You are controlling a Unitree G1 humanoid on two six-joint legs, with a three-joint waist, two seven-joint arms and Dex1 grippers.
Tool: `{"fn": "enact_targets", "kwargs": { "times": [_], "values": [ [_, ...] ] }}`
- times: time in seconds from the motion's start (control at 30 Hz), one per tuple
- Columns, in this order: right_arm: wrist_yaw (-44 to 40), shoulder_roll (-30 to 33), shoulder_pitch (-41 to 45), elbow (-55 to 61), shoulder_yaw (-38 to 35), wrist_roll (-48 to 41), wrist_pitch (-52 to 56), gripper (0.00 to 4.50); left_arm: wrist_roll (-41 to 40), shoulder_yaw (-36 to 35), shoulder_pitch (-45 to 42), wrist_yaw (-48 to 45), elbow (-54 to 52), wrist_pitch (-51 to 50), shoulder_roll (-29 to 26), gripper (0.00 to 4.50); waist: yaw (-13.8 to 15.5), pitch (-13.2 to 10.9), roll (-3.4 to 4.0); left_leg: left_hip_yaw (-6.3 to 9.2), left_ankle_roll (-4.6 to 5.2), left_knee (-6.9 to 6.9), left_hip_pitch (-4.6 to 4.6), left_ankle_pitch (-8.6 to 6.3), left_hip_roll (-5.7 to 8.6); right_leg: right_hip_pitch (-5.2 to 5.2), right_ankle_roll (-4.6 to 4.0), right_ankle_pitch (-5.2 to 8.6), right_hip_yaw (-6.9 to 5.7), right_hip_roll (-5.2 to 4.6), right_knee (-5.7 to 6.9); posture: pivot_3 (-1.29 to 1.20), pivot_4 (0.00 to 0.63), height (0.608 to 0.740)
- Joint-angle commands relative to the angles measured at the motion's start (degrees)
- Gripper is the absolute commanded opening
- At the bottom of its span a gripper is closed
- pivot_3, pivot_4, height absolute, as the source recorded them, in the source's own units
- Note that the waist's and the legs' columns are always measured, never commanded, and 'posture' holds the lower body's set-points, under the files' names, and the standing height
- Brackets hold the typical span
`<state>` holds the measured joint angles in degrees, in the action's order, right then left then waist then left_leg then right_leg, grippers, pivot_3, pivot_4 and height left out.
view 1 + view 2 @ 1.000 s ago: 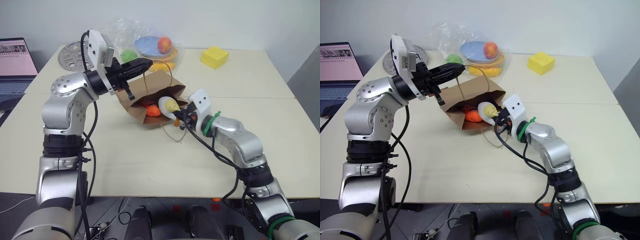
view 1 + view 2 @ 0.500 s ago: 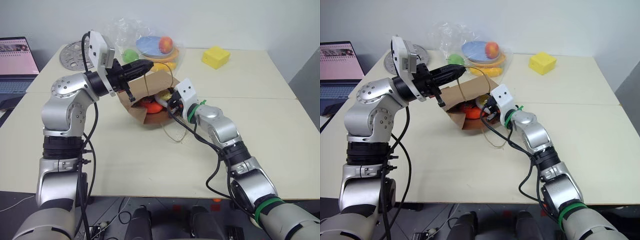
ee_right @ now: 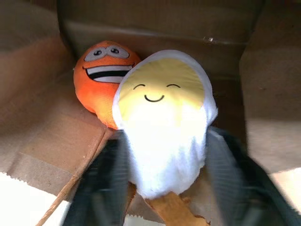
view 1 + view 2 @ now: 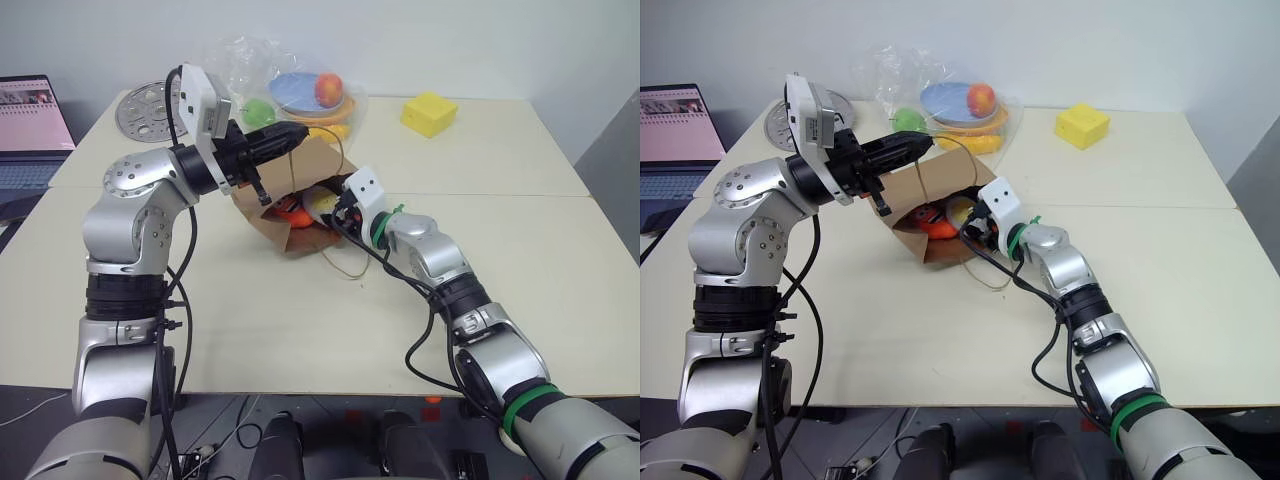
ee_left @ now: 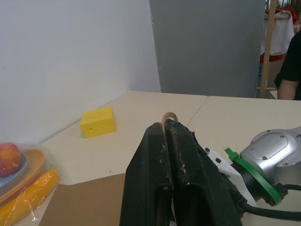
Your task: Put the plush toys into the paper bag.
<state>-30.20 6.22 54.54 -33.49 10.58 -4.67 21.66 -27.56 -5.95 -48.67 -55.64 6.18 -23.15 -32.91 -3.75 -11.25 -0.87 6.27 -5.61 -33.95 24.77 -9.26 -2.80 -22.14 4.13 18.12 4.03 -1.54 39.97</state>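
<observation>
Brown paper bag holding carrot toy and egg toy, right gripper jaws apart, left gripper clamping handle

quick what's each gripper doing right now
left gripper: shut on the paper bag's handle
right gripper: open around the egg toy

My left arm is raised, elbow bent, forearm reaching forward and to my right. My left gripper, two black fingers, is pressed fully closed, pinching a tan twisted-paper loop handle between the fingertips. My right arm is stretched forward and to my left, low over the surface. My right gripper has its black fingers spread apart, one on each side of a white egg-shaped plush toy.
</observation>
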Motion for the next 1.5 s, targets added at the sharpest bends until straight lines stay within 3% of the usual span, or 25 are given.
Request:
{"fn": "enact_targets", "kwargs": {
  "times": [0.03,0.1,0.4,0.57,0.73,1.07,1.17,1.5],
  "values": [
    [-3.2,2.2,-1.3,9.5,-1.5,-2.0,2.7,3.78,-0.5,-0.9,-0.6,0.3,-2.0,0.7,-0.4,0.0,0.1,0.0,0.0,0.0,0.0,0.0,0.0,0.0,0.0,0.0,0.0,0.0,0.0,0.0,0.0,0.0,0.15,0.74],
    [-4.9,4.0,-3.4,15.1,-1.6,-3.2,6.2,4.48,-0.5,-1.0,-0.5,0.4,-2.1,0.7,-0.4,0.0,0.2,0.0,0.0,0.0,0.0,0.0,0.01,0.0,0.0,0.0,0.0,0.0,0.0,0.0,-0.02,0.0,0.15,0.74],
    [-10.2,15.2,-10.3,37.2,-7.7,-12.7,26.4,4.48,-0.4,-0.8,-0.6,0.4,-1.8,0.9,-0.2,0.0,0.4,0.0,0.0,0.0,0.0,-0.01,0.01,0.0,0.0,0.0,0.0,0.0,0.0,0.0,0.0,0.0,0.15,0.74],
    [-10.4,19.7,-15.5,40.9,-9.0,-15.4,31.1,4.48,-0.3,-0.9,-0.4,0.4,-1.8,0.9,-0.1,0.0,0.6,0.0,-0.01,-0.01,0.0,-0.01,0.02,0.0,0.01,0.04,0.0,0.0,0.0,-0.02,-0.06,0.0,0.15,0.74],
    [-9.3,15.9,-19.3,37.7,-5.8,-14.9,28.6,4.48,-0.1,-0.4,-0.8,0.5,-1.2,1.1,0.7,0.0,-0.3,0.0,-0.01,-0.03,0.01,-0.02,0.01,0.0,0.0,0.02,0.01,0.01,0.03,0.0,-0.03,0.0,0.15,0.74],
    [-5.9,9.9,-17.1,27.2,-3.4,-11.7,23.4,4.48,-0.1,-0.4,-1.8,0.5,-0.8,0.6,0.1,0.0,-0.5,0.0,0.0,0.0,0.0,-0.02,0.02,0.0,0.01,0.02,0.01,0.0,0.01,-0.01,-0.02,0.0,0.15,0.74],
    [-4.9,9.1,-16.8,25.5,-3.7,-11.3,22.7,3.92,-0.3,-0.6,-1.0,0.5,-1.5,0.3,-0.3,0.0,-0.6,0.0,0.0,-0.01,0.0,-0.02,0.01,0.0,0.01,0.02,0.01,0.0,0.01,-0.01,-0.02,0.0,0.15,0.74],
    [-5.1,9.3,-17.2,25.2,-3.6,-11.7,21.5,0.2,-0.1,-1.0,0.1,1.2,-1.9,0.6,-0.9,0.0,-0.7,0.0,0.0,-0.01,0.0,-0.02,0.01,0.0,0.01,0.02,0.01,0.0,0.02,-0.01,-0.02,0.0,0.15,0.74]
  ]
}}
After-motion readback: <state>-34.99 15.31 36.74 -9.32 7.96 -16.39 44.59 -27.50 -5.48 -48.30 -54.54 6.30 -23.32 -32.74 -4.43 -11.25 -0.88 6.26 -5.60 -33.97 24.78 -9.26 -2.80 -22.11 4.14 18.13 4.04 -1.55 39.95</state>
